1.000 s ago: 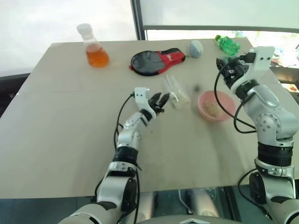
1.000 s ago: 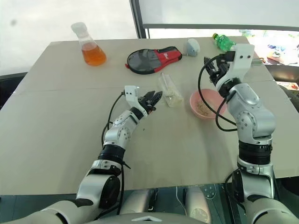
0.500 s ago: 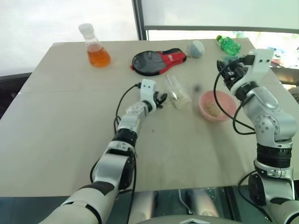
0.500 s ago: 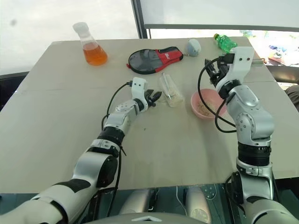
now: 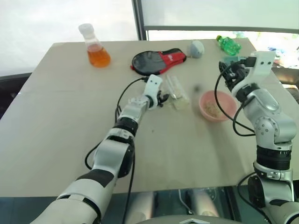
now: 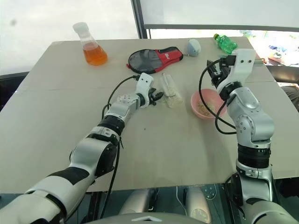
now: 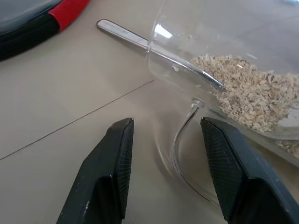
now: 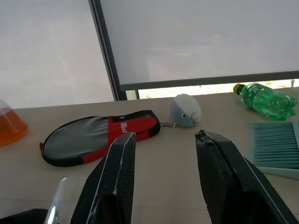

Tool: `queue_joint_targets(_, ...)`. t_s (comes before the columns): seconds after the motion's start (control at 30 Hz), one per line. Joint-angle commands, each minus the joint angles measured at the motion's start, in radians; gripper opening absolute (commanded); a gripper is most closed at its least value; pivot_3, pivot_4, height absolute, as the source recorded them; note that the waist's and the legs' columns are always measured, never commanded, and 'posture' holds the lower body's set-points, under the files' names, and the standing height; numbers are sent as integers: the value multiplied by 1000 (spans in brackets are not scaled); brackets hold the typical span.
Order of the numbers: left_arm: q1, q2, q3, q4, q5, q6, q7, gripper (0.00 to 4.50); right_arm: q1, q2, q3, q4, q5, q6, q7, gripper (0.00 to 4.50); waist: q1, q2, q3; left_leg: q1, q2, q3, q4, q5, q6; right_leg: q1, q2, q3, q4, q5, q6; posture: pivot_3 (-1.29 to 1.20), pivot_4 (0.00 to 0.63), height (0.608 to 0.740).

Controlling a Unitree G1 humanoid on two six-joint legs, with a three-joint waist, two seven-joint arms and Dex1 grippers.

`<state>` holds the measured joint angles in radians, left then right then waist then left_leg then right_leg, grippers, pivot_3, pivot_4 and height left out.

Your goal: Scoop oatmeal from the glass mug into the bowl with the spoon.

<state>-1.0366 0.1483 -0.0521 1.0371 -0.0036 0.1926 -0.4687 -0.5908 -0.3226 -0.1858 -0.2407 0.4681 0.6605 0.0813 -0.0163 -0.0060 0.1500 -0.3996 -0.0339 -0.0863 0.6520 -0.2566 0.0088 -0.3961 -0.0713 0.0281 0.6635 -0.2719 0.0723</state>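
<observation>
The glass mug [image 7: 219, 60] lies on its side on the table [image 5: 56, 121], directly ahead of the left gripper [image 7: 170, 175] and close to its tips. Oatmeal [image 7: 247, 91] is heaped along the mug's lower wall. The spoon [image 7: 154, 46] lies with its oval end inside the mug among the flakes; its handle runs out through the mouth onto the table, beyond the gripper and away from it. The mug's thin handle [image 7: 180, 144] curves down to the table in the gap between the two black fingers [image 7: 110, 177], touching neither. The left gripper is spread wide, low over the table, and holds nothing.

The bowl [image 5: 216, 105] sits on the far side of the mug from the left gripper, with some flakes already in it. It lies below and just inboard of the right gripper [image 8: 163, 182].

The right gripper is raised above the table, fingers parted and empty. Ahead of it lie a black and red pouch [image 8: 96, 137], a small grey toy [image 8: 185, 110], a green bottle [image 8: 266, 99] and a teal scoop [image 8: 275, 149]. A flask [image 5: 96, 48] of orange liquid stands well apart, at the far left corner.
</observation>
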Motion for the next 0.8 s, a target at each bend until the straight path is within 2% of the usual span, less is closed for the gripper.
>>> queue_joint_targets(0.03,3,2,-53,52,56,26,-32,2388,-1,5,-23,-49,-5,-26,0,2105,0,0,0,0,0,0,0,0,0,0,0,0,0,0,0,0,150,740)
queue_joint_targets(0.13,-18,10,-55,71,72,11,-23,2388,-2,8,-24,-48,-4,-26,0,2105,-1,0,0,0,0,0,0,0,0,0,0,0,0,0,0,0,150,740)
queue_joint_targets(0.27,-34,13,-56,93,84,-11,-11,1491,2,11,-21,-49,-6,-28,1,2105,-1,0,0,0,0,0,0,0,1,0,0,0,1,0,0,0,150,740)
queue_joint_targets(0.3,-36,13,-59,97,88,-13,-10,1058,3,12,-21,-49,-7,-29,1,2105,-3,0,0,0,0,0,0,-1,1,0,0,0,1,0,0,0,150,740)
queue_joint_targets(0.6,-37,9,-57,116,99,-40,-15,1058,10,17,-25,-54,-14,-33,-1,2105,-6,0,0,1,0,0,1,-1,1,0,0,0,2,0,0,0,150,740)
queue_joint_targets(0.63,-39,9,-57,117,99,-44,-12,551,11,17,-25,-55,-14,-33,-2,2105,-6,0,0,1,0,0,1,-1,1,0,0,0,2,0,0,0,150,740)
queue_joint_targets(0.7,-41,8,-64,122,109,-45,-5,25,12,18,-26,-57,-15,-33,-2,2105,-3,1,-1,2,0,0,1,-1,1,1,0,0,2,0,0,0,150,740)
queue_joint_targets(0.8,-37,6,-67,124,112,-50,-4,25,13,19,-28,-59,-18,-32,-1,2105,1,1,-1,2,0,0,2,-2,3,2,0,0,3,0,0,0,150,740)
